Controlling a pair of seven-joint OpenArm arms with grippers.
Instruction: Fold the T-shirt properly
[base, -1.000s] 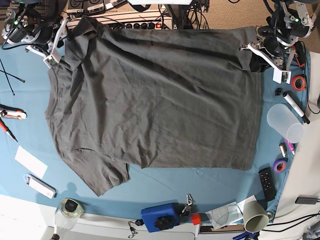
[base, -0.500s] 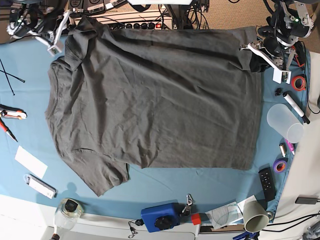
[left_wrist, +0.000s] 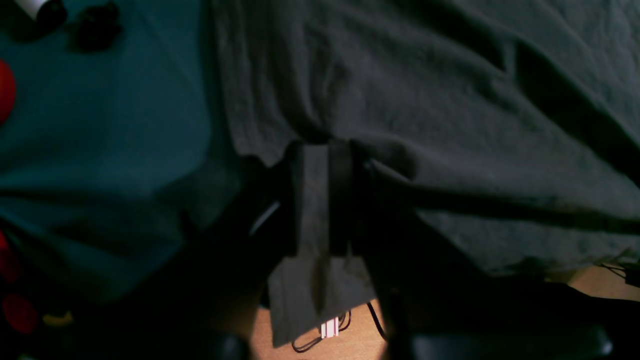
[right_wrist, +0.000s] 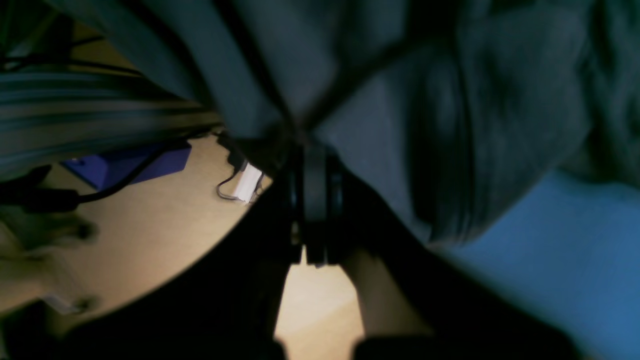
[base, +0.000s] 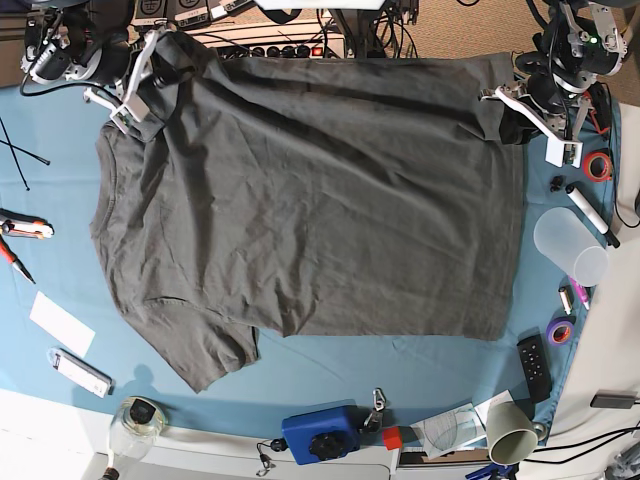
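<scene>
The dark grey T-shirt (base: 310, 200) lies spread flat on the blue table cloth (base: 55, 170), neck to the left and hem to the right. My left gripper (base: 508, 101) is slightly open over the far hem corner; in the left wrist view its slightly parted fingers (left_wrist: 314, 165) are over the fabric (left_wrist: 450, 100). My right gripper (base: 148, 62) is shut over the far sleeve at the top left. In the right wrist view it (right_wrist: 312, 150) is empty over the shirt (right_wrist: 500, 110) near the table's far edge.
A clear cup (base: 570, 246), marker (base: 592, 214), red tape roll (base: 599, 166), purple tape (base: 560, 331) and remote (base: 533, 362) line the right edge. A blue box (base: 320, 432), paper cup (base: 510, 432), jar (base: 140, 420), white card (base: 60, 322) and pliers (base: 22, 230) lie front and left.
My right gripper has moved toward the far edge and then rightward. My left gripper has stayed still over the hem corner.
</scene>
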